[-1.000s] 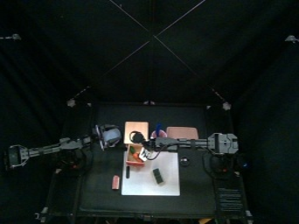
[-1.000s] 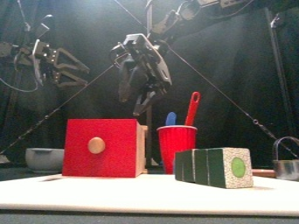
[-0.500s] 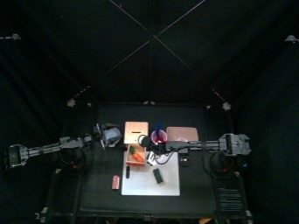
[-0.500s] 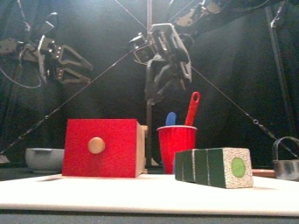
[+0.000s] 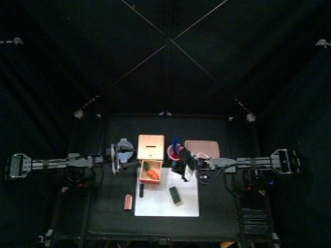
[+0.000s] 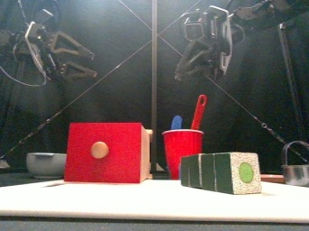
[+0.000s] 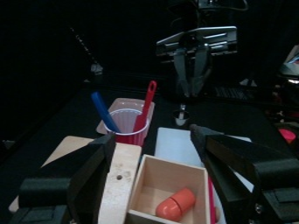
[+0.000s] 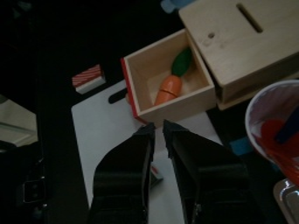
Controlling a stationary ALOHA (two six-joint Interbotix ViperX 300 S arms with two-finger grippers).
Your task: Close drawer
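Standing open, the drawer (image 8: pixel 165 80) risked a skewed shove, jamming against the wooden box (image 8: pixel 244 45); left fingers (image 7: pixel 152 175) were spread wide, right fingers (image 8: pixel 158 149) nearly together, empty, at its 6 o'clock.

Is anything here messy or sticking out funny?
Yes. The drawer sticks out of its wooden box, wide open, with toy food lying inside. Nothing looks spilled or broken.

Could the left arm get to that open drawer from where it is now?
Probably yes. The left gripper hangs to the left of the drawer, well above it, with its jaws wide apart, and nothing lies between them. The red cup stands beyond the box, and the right gripper is up and away.
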